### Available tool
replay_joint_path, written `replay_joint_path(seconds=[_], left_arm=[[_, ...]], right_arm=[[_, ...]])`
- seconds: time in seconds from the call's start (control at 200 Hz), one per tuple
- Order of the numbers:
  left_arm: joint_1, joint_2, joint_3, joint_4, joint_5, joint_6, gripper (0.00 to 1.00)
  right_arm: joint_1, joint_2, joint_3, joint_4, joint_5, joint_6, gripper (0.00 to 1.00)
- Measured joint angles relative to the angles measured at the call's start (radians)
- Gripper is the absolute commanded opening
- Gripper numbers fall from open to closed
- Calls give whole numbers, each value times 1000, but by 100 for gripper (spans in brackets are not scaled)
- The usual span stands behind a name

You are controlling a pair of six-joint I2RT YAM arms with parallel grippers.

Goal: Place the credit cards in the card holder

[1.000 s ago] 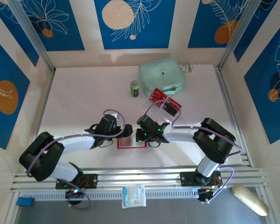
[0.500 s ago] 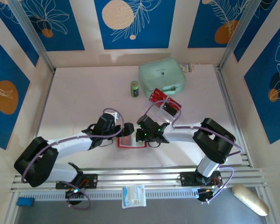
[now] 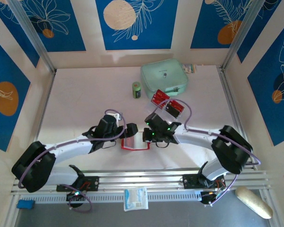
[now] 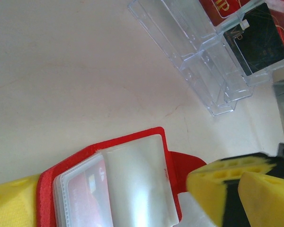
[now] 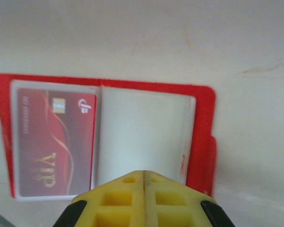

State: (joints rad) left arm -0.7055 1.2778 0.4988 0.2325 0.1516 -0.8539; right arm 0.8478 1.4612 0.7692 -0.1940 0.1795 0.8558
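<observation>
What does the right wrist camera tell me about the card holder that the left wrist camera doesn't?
Right wrist, not left wrist: the printed face of a red VIP card seated in one pocket of the card holder, the pocket beside it empty, and the right gripper shut. Left wrist, not right wrist: the clear tray with a black card in it. Both: the card holder lying open.

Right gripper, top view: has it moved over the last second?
Yes. The right gripper, shut, has shifted slightly to the right, judged against the fixed green pouch.
</observation>
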Motion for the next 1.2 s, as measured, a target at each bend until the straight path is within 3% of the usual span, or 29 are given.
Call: replay_joint_path(seconds=[0.55,0.92,1.2], left_arm=[[-145,59,94,60,0,-40,100],[-267,269,109,161,-53,-89,100],[-291,304,102,248,-96,-117,100]], right_arm=[[-218,-364,-239,-99,-10,6,0],[-255,-415,-274,-115,-53,8,0],[-280,-433,-279,-122,-72,5,0]])
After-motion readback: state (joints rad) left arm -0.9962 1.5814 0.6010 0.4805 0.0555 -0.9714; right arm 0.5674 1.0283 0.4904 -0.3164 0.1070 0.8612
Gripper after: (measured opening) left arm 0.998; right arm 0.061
